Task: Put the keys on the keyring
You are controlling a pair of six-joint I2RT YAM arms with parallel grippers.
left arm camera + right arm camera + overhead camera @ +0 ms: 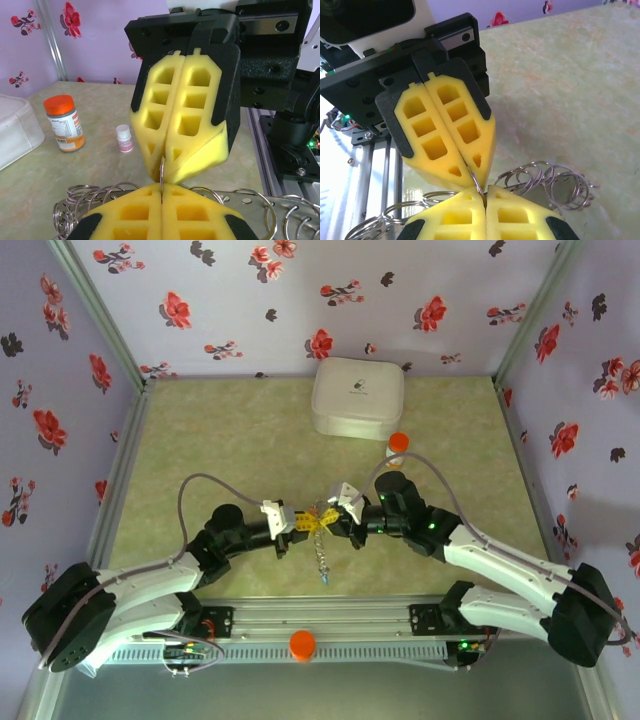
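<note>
tightly, both claws met tip to tip over the middle of the table: the left gripper (306,523) and right gripper (334,520) each had their yellow foam pads (197,107) pressed together, and each pinched the same thin keyring (161,172), which bridged the small gap between the two sets of tips. room was scarce at the pinch but open to either side of the claws. beyond them, away from the arms' bases, stood a white box (358,398) and an orange-capped bottle (398,443), well apart from the claws, with a tiny white-capped vial (124,138) near the bottle. the keyring showed edge-on, its thin line running straight from one claw's seam into the other's. loops of silvery wire rings (547,181) lay below and beside the tips. from the pinch a chain of wire rings trailed toward the arms' bases, a small blue key (326,580) at its end. the table (220,440) was mottled green, walled by flowered lilac panels (200,300).
</note>
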